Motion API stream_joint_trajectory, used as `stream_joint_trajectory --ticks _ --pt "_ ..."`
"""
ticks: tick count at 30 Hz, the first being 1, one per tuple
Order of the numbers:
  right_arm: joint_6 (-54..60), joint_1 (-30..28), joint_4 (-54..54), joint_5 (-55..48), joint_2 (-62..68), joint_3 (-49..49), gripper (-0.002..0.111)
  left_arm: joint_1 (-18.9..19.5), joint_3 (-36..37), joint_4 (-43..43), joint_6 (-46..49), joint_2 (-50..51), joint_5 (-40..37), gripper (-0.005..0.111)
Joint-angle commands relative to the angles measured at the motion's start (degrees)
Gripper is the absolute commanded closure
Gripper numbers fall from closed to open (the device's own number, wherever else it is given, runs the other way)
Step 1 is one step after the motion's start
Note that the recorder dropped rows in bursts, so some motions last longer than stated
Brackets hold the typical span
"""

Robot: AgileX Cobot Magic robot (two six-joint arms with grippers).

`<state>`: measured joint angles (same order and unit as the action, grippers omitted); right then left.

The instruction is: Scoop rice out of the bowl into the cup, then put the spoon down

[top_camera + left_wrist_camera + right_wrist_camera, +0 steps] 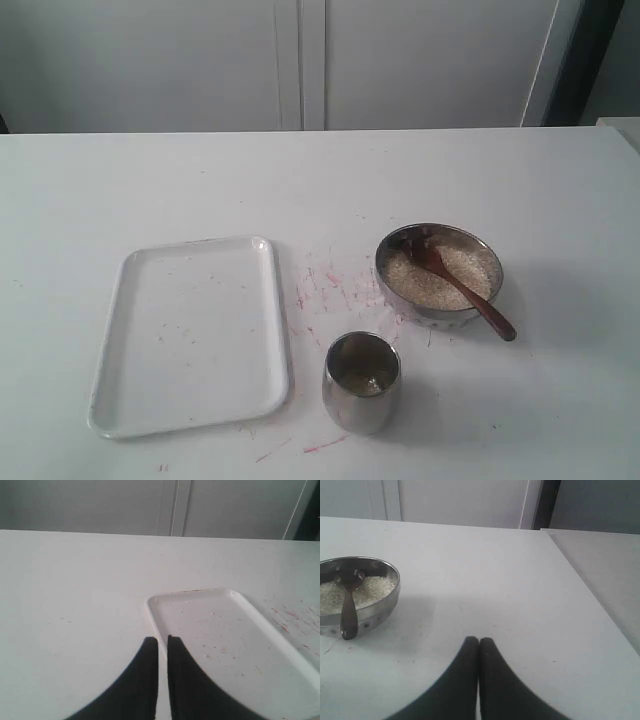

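Inside bowl (425, 311), spoon (462, 287) on rice (413, 280).

On the bench I count one steel bowl (440, 316) of rice (472, 264), one spoon (455, 280) resting in that bowl, one steel cup (356, 410) near it, and one white tray (190, 340) well apart from it.

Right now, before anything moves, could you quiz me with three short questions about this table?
1. True or false: the spoon lies on the white tray.
2. Which one holds the rice heap? A the bowl, B the cup, C the tray.
3. Fill in: the spoon's handle leans over the bowl's ____.
Key: 1 false, it sits in the bowl. 2 A. 3 rim.
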<state>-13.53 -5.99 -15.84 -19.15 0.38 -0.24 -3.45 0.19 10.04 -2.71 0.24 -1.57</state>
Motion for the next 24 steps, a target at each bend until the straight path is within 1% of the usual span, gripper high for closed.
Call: stream_joint_trajectory --ticks 1,11,14,16,24 --pt "0.00 0.22 -0.59 -0.06 -0.38 0.24 0.108 -0.13 -0.19 0.53 -0.11 -0.24 0.21 0.092" --pt "0.30 0.22 -0.70 0.05 -0.38 0.24 0.108 -0.13 -0.19 0.53 -0.11 -0.24 0.21 0.092" --pt "0.30 0.22 -0.70 1.73 -0.38 0.24 0.108 -0.13 -0.19 0.53 -0.11 -0.24 0.21 0.092" --pt "0.30 0.22 -0.70 4.75 -0.38 0.24 0.108 -0.13 -0.19 0.53 -0.11 -0.24 0.21 0.092" --pt "0.30 0.22 -0.48 23.06 -0.38 0.24 0.108 -0.13 -0.19 0.53 -0.11 -0.24 0.21 0.092"
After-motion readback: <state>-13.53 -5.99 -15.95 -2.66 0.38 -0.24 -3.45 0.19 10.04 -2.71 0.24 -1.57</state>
